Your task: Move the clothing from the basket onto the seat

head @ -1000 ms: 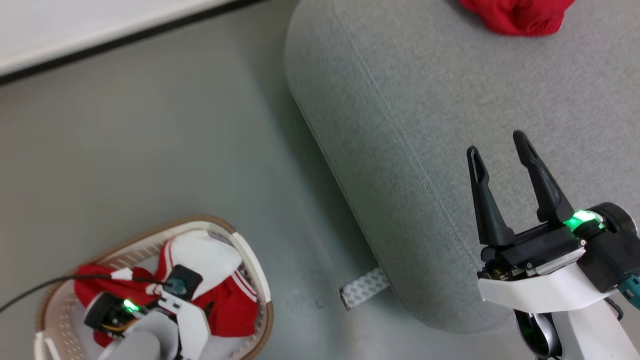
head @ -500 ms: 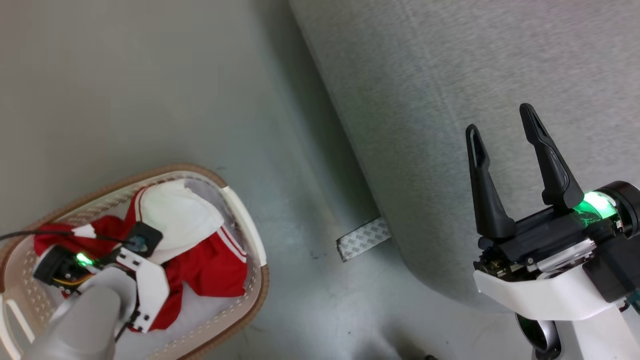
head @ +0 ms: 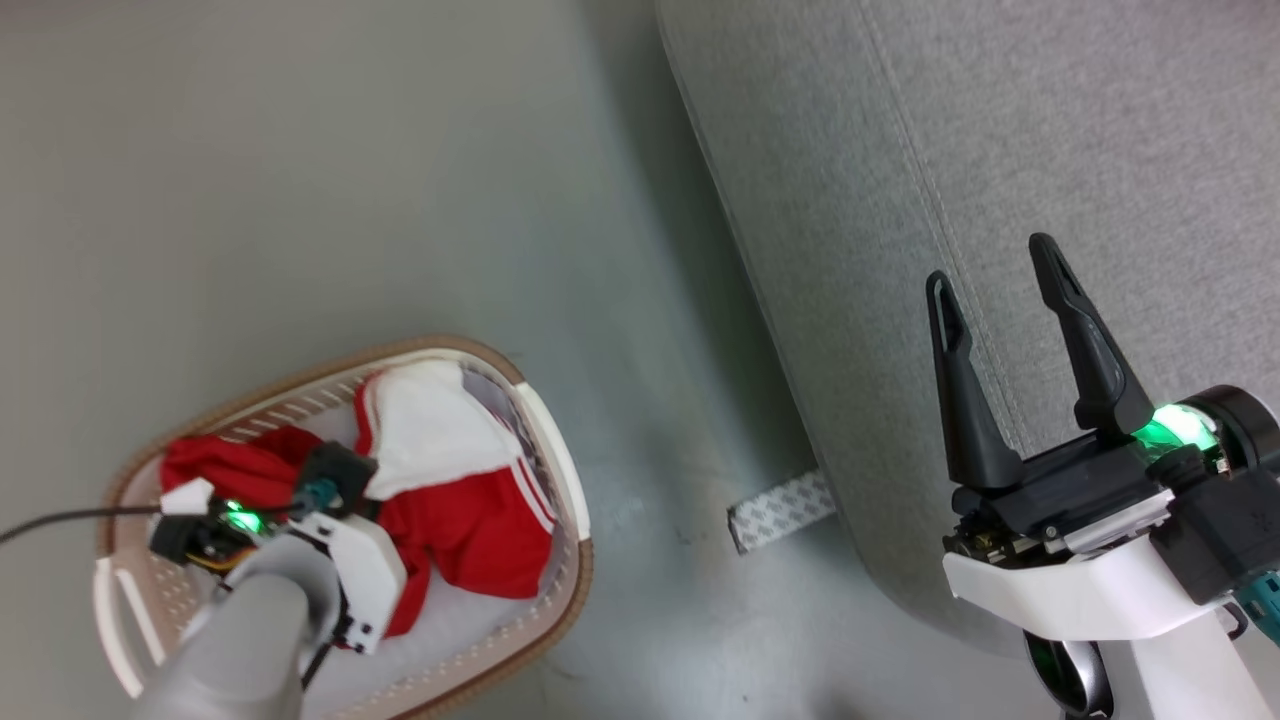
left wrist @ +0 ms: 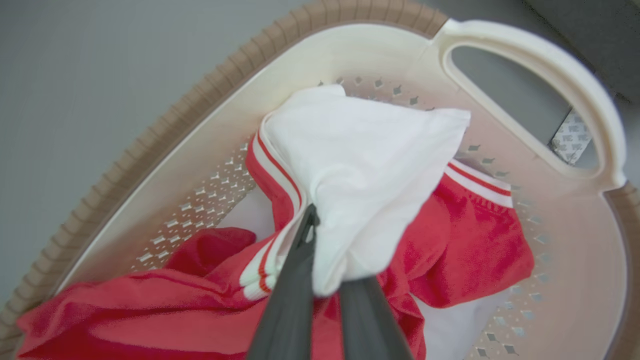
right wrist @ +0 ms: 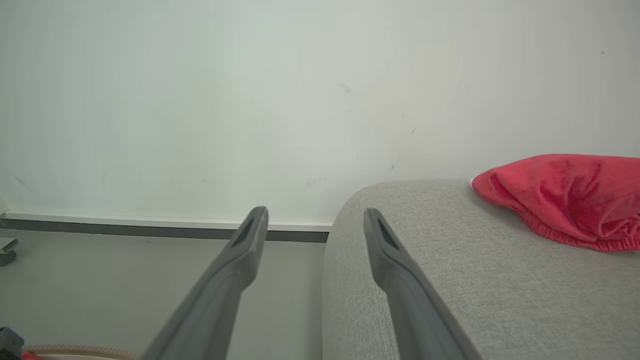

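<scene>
Lower left of the head view, inside the oval cream-white perforated plastic basket [head: 560,470] with its brown rim: a change at the left gripper [left wrist: 316,225]. Spread wide a second ago; now pinched together on the white panel of the white-striped red fabric garment [left wrist: 370,165], with a fold of that cloth bunched over one dark finger in the left wrist view. Reads as a grip just made and a lift not yet begun. Leaves the striped piece lying in the basket, touching the plain bright red fabric garment [head: 230,465] toward the basket's left end. No real shift of either piece, only a swing of the head camera, hence the basket's new spot in the frame.

Lower right of the head view: no change at the right gripper [head: 988,262]. Long dark fingers apart, holding nothing, poised over the edge of the large light grey woven upholstered seat [head: 1000,120]. Already resting on that seat, at the right edge of the right wrist view: a crumpled bright red garment [right wrist: 565,200].

So, judging by the layout: one piece across, two to go, the striped one next. Calls for a pull upward clear of the rim and the white handle [left wrist: 550,65], then a carry toward the upper right. Worth watching: a thin pinch on loose cloth, liable to slip or to drag the plain red piece along.
</scene>
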Motion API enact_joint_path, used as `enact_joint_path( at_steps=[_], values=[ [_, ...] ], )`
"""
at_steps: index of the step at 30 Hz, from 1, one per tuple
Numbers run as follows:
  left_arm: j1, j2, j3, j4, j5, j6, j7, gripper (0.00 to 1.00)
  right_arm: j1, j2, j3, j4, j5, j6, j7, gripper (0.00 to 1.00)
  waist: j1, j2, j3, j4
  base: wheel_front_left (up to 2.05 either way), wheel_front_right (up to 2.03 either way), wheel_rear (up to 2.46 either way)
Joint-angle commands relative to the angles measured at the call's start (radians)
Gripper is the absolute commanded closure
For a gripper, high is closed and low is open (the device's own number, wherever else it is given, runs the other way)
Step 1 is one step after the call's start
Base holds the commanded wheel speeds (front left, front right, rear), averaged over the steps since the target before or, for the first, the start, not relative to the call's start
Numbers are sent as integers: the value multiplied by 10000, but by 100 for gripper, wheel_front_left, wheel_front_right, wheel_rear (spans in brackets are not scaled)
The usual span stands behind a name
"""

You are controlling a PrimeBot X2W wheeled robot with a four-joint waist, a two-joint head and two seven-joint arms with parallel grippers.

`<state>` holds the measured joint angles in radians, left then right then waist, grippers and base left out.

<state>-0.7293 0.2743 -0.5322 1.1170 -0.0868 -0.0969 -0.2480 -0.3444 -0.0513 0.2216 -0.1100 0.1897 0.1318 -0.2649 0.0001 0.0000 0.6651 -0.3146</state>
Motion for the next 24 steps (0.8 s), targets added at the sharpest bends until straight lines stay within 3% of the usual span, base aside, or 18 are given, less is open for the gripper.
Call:
enact_joint_path(
  at_steps=[1,7,14,24],
  values=[
    [228,-64,5,-23,-133,-40,-71,100,151,9,8,93,147,-22,10,0,-1,0,-717,376,0,0,0],
    [976,-541,262,-574,-720,-129,-165,100,417,4,-107,644,197,-22,8,0,-1,0,-2388,1021,0,0,0],
    [2095,-730,661,-2250,-1349,-142,-162,100,1203,-212,-479,1345,274,-22,10,0,-1,0,-4362,1920,0,0,0],
    [3358,-834,1085,-4991,-1998,242,-45,100,2650,-713,-899,2121,492,-22,10,0,-1,0,-6520,2990,0,0,0]
  ],
)
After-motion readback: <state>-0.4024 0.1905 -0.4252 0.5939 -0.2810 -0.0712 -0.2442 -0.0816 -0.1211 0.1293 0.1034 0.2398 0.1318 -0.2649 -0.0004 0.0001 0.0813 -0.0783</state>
